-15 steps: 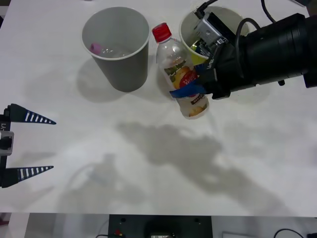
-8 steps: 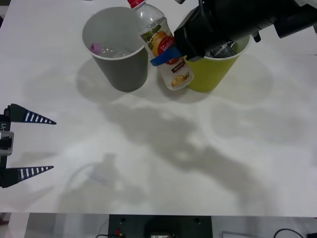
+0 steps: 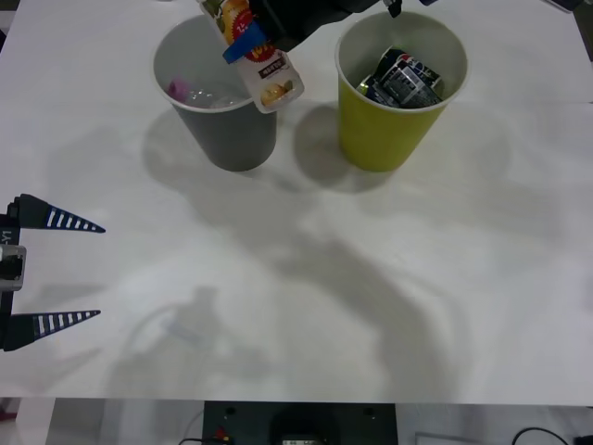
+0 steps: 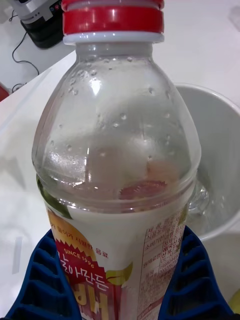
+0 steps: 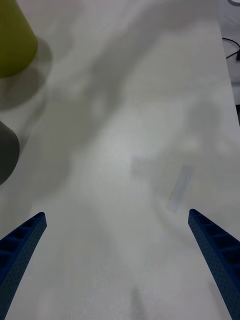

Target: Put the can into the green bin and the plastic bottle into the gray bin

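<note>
Front view: the can [image 3: 401,79] already lies in the green bin [image 3: 371,139] near the desk's far edge, while the right gripper [image 3: 243,37], fingers clamped on the plastic bottle [image 3: 258,57], holds it above the gray bin [image 3: 232,139], release pending; the left gripper [image 3: 46,269] waits spread wide at the near-left edge.

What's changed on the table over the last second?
The right gripper, shut on the plastic bottle, lifted it from beside the green bin and carried it left, over the gray bin's rim. Both bins, the can and the open left gripper stayed put.
</note>
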